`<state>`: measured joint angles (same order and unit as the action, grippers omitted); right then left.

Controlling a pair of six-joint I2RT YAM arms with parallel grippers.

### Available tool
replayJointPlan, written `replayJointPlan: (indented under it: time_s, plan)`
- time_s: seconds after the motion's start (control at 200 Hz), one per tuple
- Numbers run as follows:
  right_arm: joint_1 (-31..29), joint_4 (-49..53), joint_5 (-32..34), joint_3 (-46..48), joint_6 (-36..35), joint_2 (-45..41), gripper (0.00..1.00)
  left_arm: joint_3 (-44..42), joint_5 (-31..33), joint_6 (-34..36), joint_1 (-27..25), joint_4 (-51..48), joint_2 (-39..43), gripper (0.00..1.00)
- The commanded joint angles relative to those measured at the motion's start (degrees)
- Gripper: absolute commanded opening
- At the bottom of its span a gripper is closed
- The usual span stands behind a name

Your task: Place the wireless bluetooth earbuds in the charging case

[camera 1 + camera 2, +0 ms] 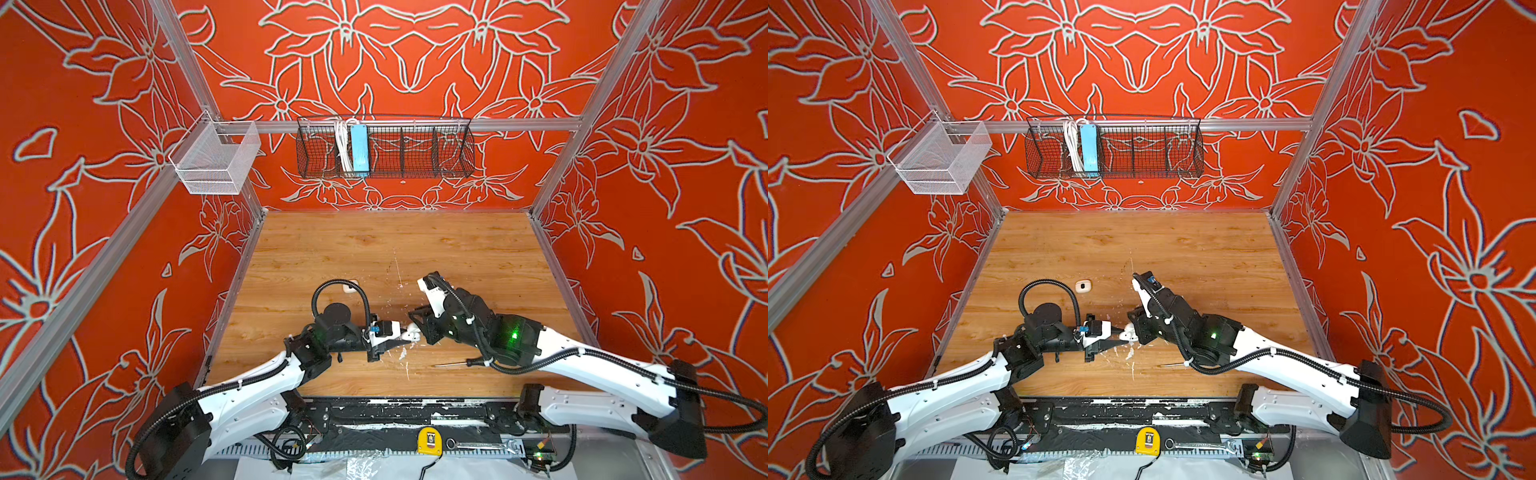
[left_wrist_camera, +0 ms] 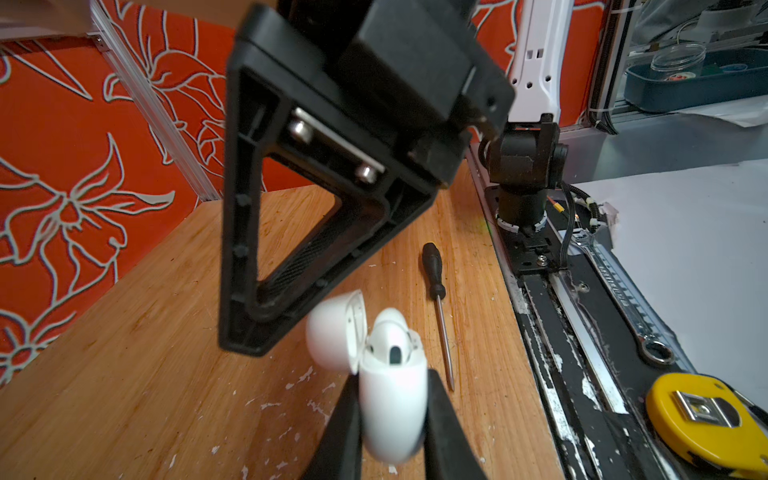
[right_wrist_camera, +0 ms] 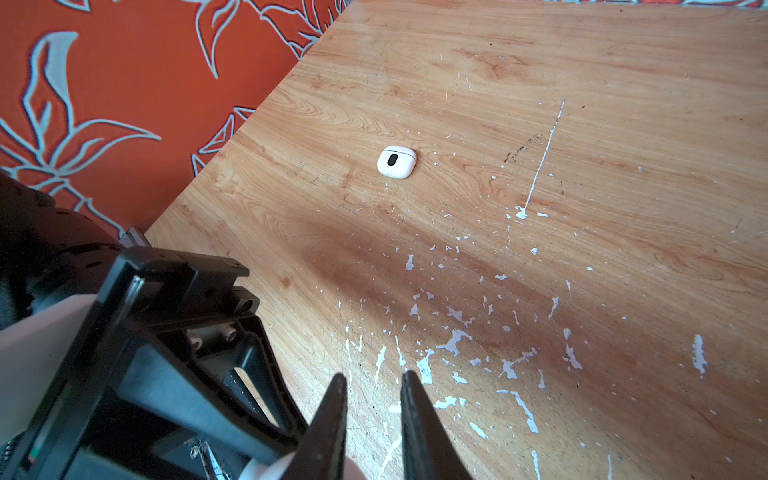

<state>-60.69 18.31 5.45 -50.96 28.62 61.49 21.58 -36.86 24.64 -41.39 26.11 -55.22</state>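
Reaching in from the near left, the left arm [image 1: 249, 378] lies low, its wrist almost level and pointing toward the middle. The left jaws pinch the case [image 2: 392, 399] by its two sides, over the near middle of the worktop [image 1: 374, 249]. The lid [image 2: 332, 328] stands open to one side. One earbud [image 2: 390, 332] sits in the case body, its head with a dark mark poking above the rim.

The right arm [image 1: 602, 370] comes in from the near right with its elbow raised, its forearm sloping down and its wrist bent toward the left arm. The two sets of jaws meet almost tip to tip. The right jaws stand a narrow gap apart with nothing seen between them. Their tips are just beside the open lid; whether they touch it I cannot tell.

A screwdriver [image 2: 434, 274] lies flat on the worktop below the right forearm. A white box [image 3: 396, 162] with a dark oval lies farther back, well apart from both arms.
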Motion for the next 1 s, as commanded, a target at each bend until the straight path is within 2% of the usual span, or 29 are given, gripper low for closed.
replayJointPlan:
  time_s: [0.0,0.35,0.525,0.691,0.796,0.901,0.996]
  plan:
    - [-0.49,7.32,-4.50,-0.44,-0.58,1.68,0.25,0.57,2.84,0.64,-0.09,6.59,1.49,0.00]
    - [-0.48,7.10,-12.83,0.67,-2.24,1.88,0.24,-0.71,7.77,-0.35,-0.09,7.64,2.93,0.00]
    - [-0.49,7.64,-13.53,1.89,-2.43,-0.20,0.24,-0.84,7.64,-0.23,-0.10,7.88,3.28,0.00]
    - [-0.49,11.10,-2.52,1.34,-0.10,-2.84,0.23,-0.85,5.42,0.17,-0.10,7.91,3.28,0.00]
    - [-0.44,12.18,2.84,1.27,1.08,-5.09,0.23,-0.75,6.32,-0.26,-0.10,7.75,3.15,0.00]
    - [-0.44,12.07,8.94,3.23,2.73,-9.54,0.24,-0.16,9.89,-2.76,-0.03,7.88,1.68,0.00]
    - [-0.38,11.84,13.44,5.53,3.81,-14.70,0.25,1.85,16.57,-8.07,0.07,7.62,-3.02,0.00]
